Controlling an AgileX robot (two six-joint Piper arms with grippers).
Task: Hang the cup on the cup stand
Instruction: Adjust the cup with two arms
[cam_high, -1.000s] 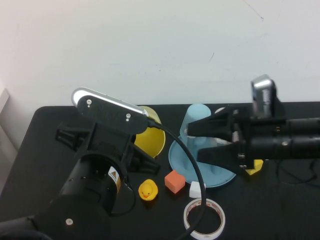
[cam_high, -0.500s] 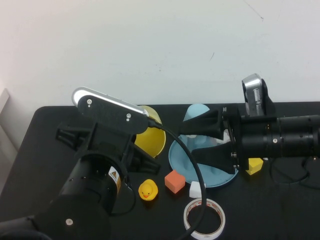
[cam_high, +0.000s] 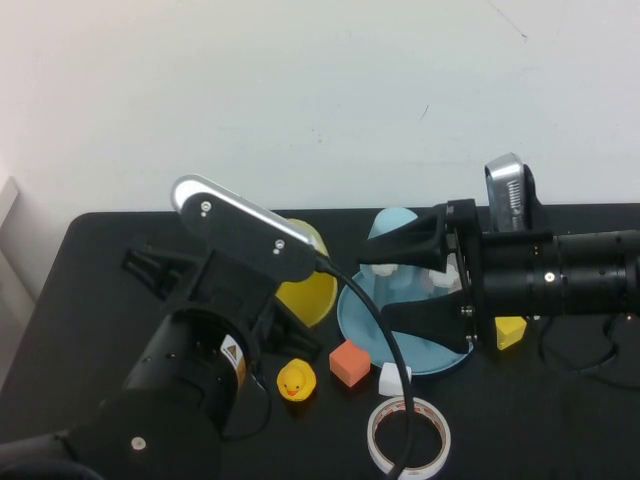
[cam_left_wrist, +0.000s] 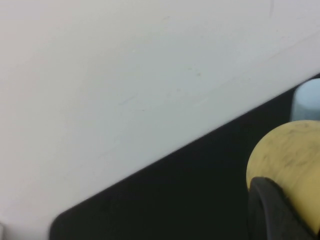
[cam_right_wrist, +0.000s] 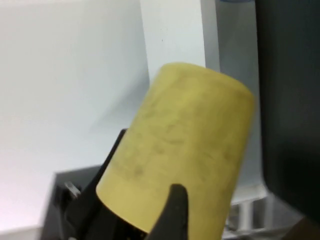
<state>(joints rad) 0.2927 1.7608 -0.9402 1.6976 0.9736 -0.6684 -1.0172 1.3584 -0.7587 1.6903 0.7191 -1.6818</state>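
Observation:
The yellow cup (cam_high: 312, 288) is in my left gripper (cam_high: 300, 305), lifted at the table's middle just left of the cup stand (cam_high: 365, 325). My left wrist housing hides most of the cup from above. In the left wrist view one black finger (cam_left_wrist: 272, 210) presses on the cup (cam_left_wrist: 290, 155). The stand is a round light-blue dish with white knobs (cam_high: 384, 269). My right gripper (cam_high: 373, 290) is open, jaws spread wide, and hovers over the stand facing the cup. The right wrist view shows the cup (cam_right_wrist: 185, 145) held between black fingers (cam_right_wrist: 175, 212).
A light blue cup (cam_high: 395, 228) sits upside down at the back of the stand. In front lie a rubber duck (cam_high: 295, 380), an orange cube (cam_high: 349, 362), a white block (cam_high: 394, 378) and a tape roll (cam_high: 408, 435). A yellow block (cam_high: 509, 331) lies under my right arm.
My left arm has shifted right with the yellow cup, covering more of it. My right gripper has turned about its wrist and moved a little left over the stand, still open.

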